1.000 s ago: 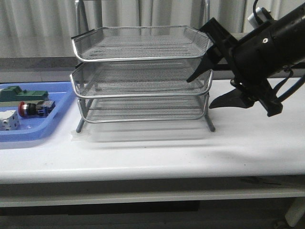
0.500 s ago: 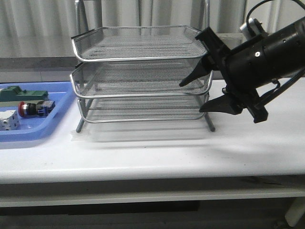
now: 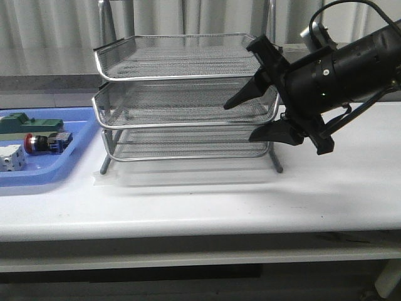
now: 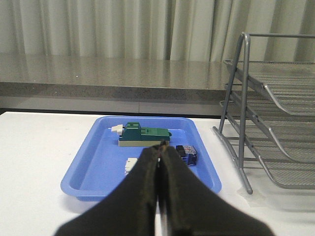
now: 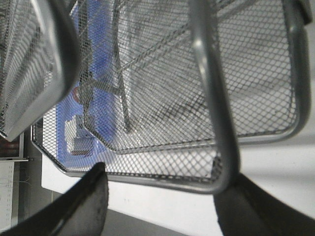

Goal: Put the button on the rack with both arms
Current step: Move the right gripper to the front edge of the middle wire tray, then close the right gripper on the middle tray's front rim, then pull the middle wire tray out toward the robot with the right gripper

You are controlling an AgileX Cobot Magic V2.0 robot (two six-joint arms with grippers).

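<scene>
The button [image 3: 39, 143], red cap and blue-black block, lies in the blue tray [image 3: 44, 172] at the left. In the left wrist view only its blue-black end [image 4: 188, 154] shows beside my fingers. My left gripper [image 4: 161, 145] is shut and empty, held above the near side of the tray; it is out of the front view. The silver three-tier rack [image 3: 185, 94] stands mid-table. My right gripper [image 3: 241, 121] is open at the rack's right front corner, one finger above and one below the middle tier's rim. In the right wrist view the rim [image 5: 162, 179] runs between its jaws [image 5: 160, 196].
A green block [image 3: 31, 124] and a white block [image 3: 9, 158] share the blue tray with the button; both also show in the left wrist view, green [image 4: 142, 135] and white [image 4: 130, 164]. The rack's rear frame [image 4: 236, 108] stands right of the tray. A grey ledge and curtain lie behind.
My right arm has moved left toward the rack, and its open jaws now straddle the middle tier's right front corner. The button and the rack have not moved.
</scene>
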